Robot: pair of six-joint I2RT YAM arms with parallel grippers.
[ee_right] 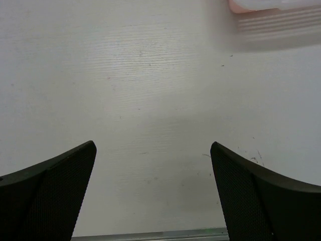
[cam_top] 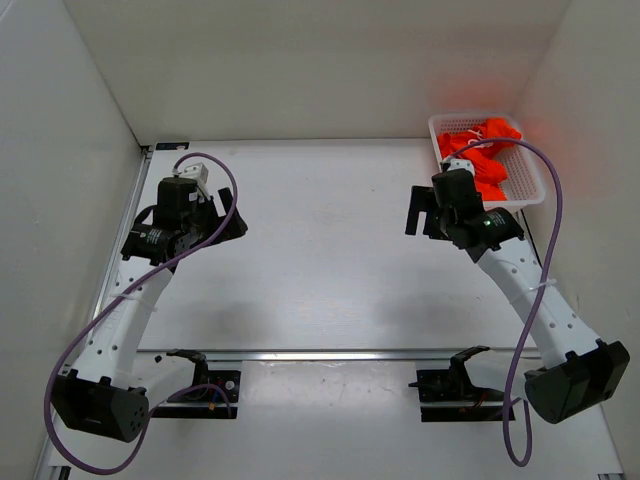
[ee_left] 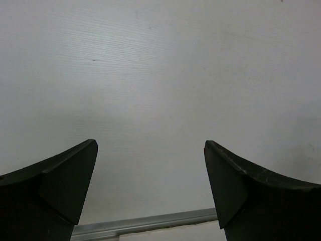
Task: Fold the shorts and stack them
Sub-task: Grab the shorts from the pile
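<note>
The bright orange-red shorts [cam_top: 487, 152] lie crumpled in a white mesh basket [cam_top: 531, 181] at the table's back right corner. My right gripper [cam_top: 420, 214] hovers just left of and in front of the basket, open and empty. The right wrist view shows its jaws [ee_right: 153, 145] wide apart over bare white table, with a corner of the basket [ee_right: 261, 5] at the top edge. My left gripper [cam_top: 226, 224] is on the table's left side, far from the shorts. The left wrist view shows it [ee_left: 150, 145] open and empty over bare table.
White walls enclose the table on the left, back and right. A metal rail [cam_top: 330, 353] crosses the table near the arm bases and also shows in the left wrist view [ee_left: 150, 223]. A purple cable [cam_top: 545, 260] loops off each arm.
</note>
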